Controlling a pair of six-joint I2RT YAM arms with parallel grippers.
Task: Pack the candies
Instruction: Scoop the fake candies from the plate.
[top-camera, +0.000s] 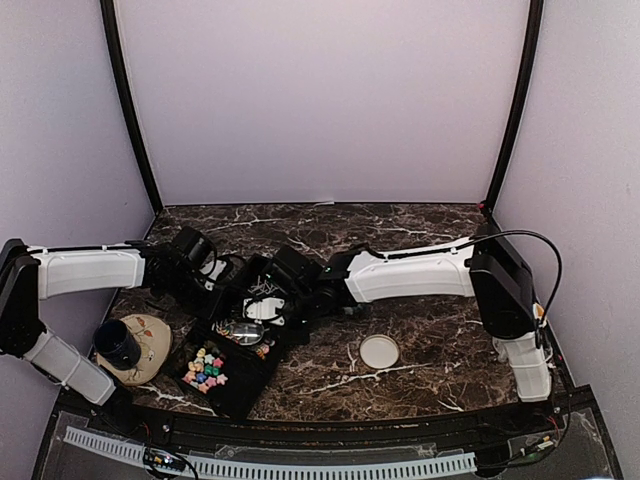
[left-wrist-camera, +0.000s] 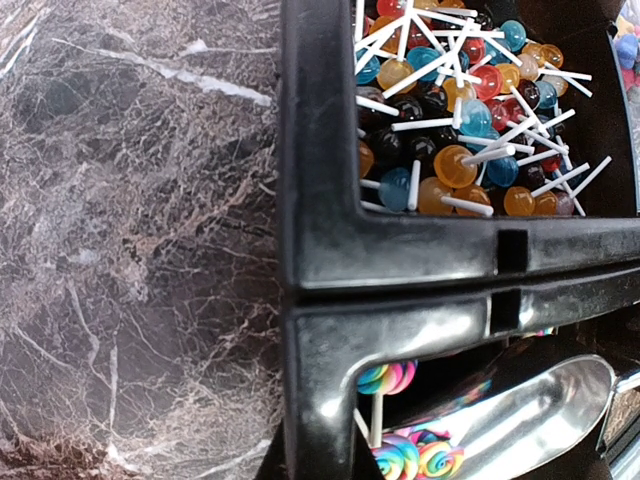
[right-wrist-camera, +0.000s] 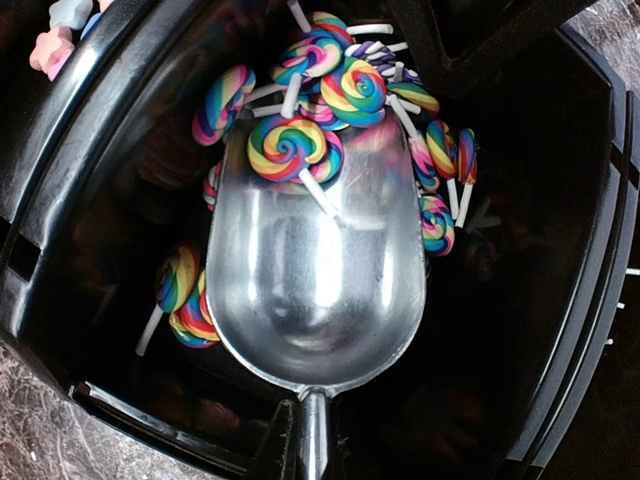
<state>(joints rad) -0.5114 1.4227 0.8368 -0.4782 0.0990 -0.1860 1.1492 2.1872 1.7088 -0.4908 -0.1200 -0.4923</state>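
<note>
The pastel star candies lie in the near compartment of a black tray; a few pink and white ones show in the right wrist view. My right gripper is shut on the handle of a metal scoop, whose bowl sits in a bin of rainbow swirl lollipops, one lollipop resting on its front lip. In the top view the right gripper is over the tray's far part. My left gripper is at the tray's far left rim; its fingers do not show clearly.
A bin of small round lollipops on white sticks adjoins the rainbow bin. A dark cup stands on a beige plate left of the tray. A white round lid lies on the marble table to the right.
</note>
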